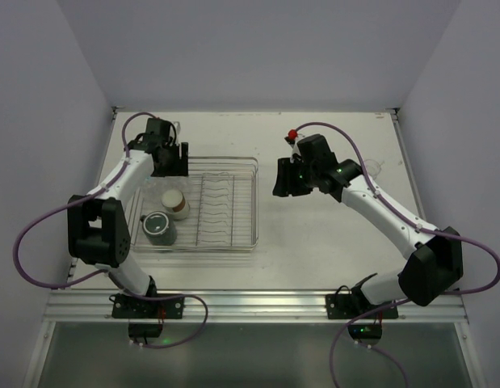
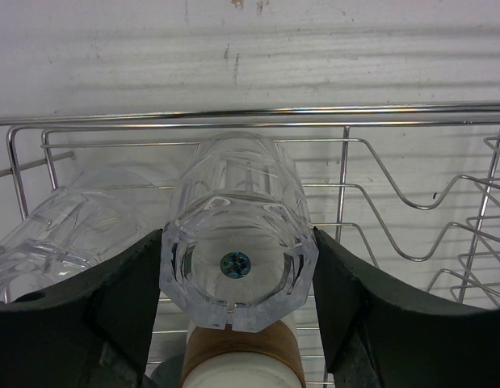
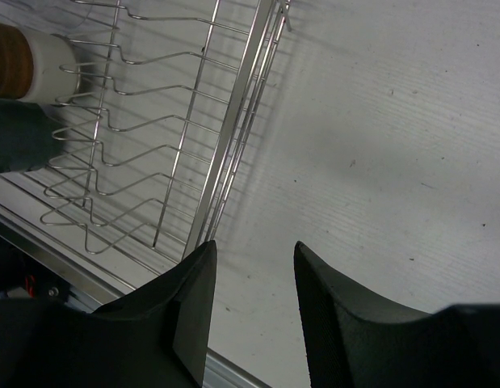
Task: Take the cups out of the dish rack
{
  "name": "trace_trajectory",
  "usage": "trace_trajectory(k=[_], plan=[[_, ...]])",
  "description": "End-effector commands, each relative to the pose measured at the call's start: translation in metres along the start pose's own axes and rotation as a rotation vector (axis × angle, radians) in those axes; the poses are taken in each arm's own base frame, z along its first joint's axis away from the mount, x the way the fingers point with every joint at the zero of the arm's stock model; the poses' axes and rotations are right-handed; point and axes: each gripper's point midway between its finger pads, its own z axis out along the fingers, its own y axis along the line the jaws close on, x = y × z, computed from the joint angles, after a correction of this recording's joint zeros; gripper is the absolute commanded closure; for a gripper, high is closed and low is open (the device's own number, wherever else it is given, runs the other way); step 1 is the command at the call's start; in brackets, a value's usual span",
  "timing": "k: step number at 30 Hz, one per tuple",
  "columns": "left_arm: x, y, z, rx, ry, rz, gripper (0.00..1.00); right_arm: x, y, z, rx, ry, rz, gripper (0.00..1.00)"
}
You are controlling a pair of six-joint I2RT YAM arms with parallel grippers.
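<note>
At the far left corner of the dish rack (image 1: 221,202), a clear tumbler (image 2: 237,242) sits between the fingers (image 2: 128,291) of the left gripper (image 1: 174,168). Both pads press against its faceted sides, and one end of it faces the wrist camera. The rack's far rail runs just beyond it, so there is little room on that side. Just to its left a second clear tumbler (image 2: 64,234) lies tilted against the rack's left wall. The two glasses are close together, but I cannot tell whether they touch.

On the near side stands the cream cup (image 1: 176,204) with its brownish band, directly below the gripped glass in the wrist view. The dark mug (image 1: 160,229) stands upright closer to the rack's near left corner. All four are crowded into the left part of the rack. The plate-slot wires fill the right half and carry nothing.

Past the rack's right wall the table (image 1: 314,234) lies bare up to the right arm. The right gripper (image 3: 254,250) hangs over that stretch, just beside the rack's edge. Its fingers are partly spread with nothing between them. What looks like another clear tumbler (image 1: 371,167) stands on the table near the far right edge, behind the right arm.
</note>
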Motion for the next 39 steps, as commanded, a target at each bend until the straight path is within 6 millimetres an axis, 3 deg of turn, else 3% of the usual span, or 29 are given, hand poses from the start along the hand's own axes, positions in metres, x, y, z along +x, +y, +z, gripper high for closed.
trace_trajectory(k=[1, 3, 4, 7, 16, 24, 31, 37, 39], plan=[[0.009, 0.0, 0.003, 0.022, 0.033, -0.002, 0.51, -0.008, 0.009, -0.007, -0.043, -0.042, -0.02, 0.54], [0.009, 0.0, 0.001, 0.021, 0.029, -0.005, 0.63, -0.008, 0.009, -0.006, -0.042, -0.039, -0.016, 0.54], [0.009, 0.0, 0.0, 0.019, 0.025, -0.012, 0.77, -0.008, 0.009, -0.006, -0.044, -0.04, -0.017, 0.54], [0.004, 0.001, -0.009, 0.01, -0.002, -0.023, 1.0, -0.009, 0.011, -0.007, -0.049, -0.04, -0.009, 0.54], [-0.028, -0.004, -0.053, -0.008, -0.103, -0.03, 1.0, -0.013, 0.019, -0.007, -0.081, -0.038, 0.005, 0.54], [-0.045, -0.03, -0.096, 0.004, -0.163, -0.011, 1.0, -0.019, 0.031, -0.011, -0.132, -0.038, 0.019, 0.54], [-0.058, -0.064, -0.153, 0.126, -0.288, -0.02, 1.0, -0.03, 0.067, -0.021, -0.3, -0.013, 0.045, 0.54], [-0.069, -0.107, -0.212, 0.411, -0.422, 0.006, 1.0, -0.033, 0.107, -0.037, -0.576, 0.043, 0.087, 0.54], [-0.068, -0.125, -0.222, 0.537, -0.474, 0.044, 1.0, -0.036, 0.112, -0.038, -0.651, 0.064, 0.133, 0.54]])
